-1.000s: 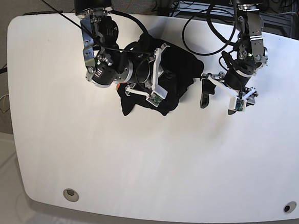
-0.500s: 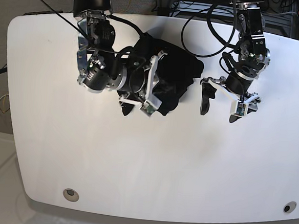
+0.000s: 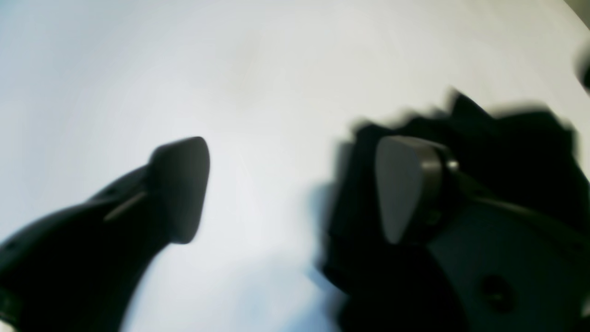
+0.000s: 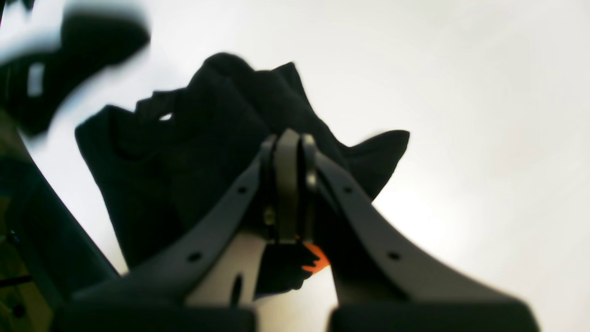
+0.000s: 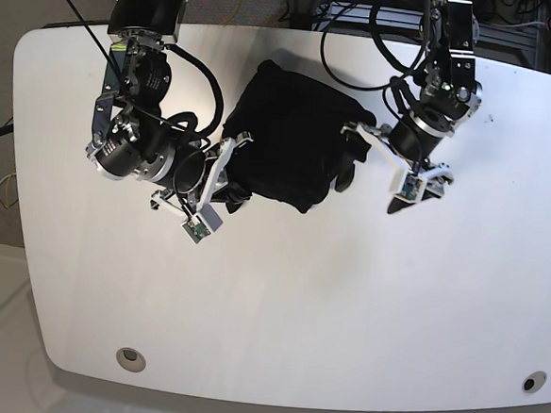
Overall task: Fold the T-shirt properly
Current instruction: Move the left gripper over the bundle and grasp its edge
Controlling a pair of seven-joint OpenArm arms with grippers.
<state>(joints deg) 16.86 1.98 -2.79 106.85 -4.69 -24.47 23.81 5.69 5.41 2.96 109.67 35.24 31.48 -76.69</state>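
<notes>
Right pincer [image 4: 288, 184] is clenched on a corner of the T-shirt [image 5: 294, 146], which lies bunched at the back centre of the table [image 5: 344, 306]. Left pincer [image 3: 295, 189] is spread wide beside the cloth edge, one finger over it, gripping nothing. Step, imo: spreading the shirt flat. Next: left must pinch that edge, then both pull apart.

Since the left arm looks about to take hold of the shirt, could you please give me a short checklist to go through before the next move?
1. Right gripper shut on the T-shirt: ok, jaws pinch black cloth.
2. Left gripper open: ok, jaws stand apart.
3. Cloth between the left jaws: not ok, only the table shows there; the shirt lies beside one finger.
4. Shirt spread flat: not ok, bunched.
5. Orange tag located: ok, below the right fingers.
6. Sleeves and collar identified: cannot tell.
</notes>
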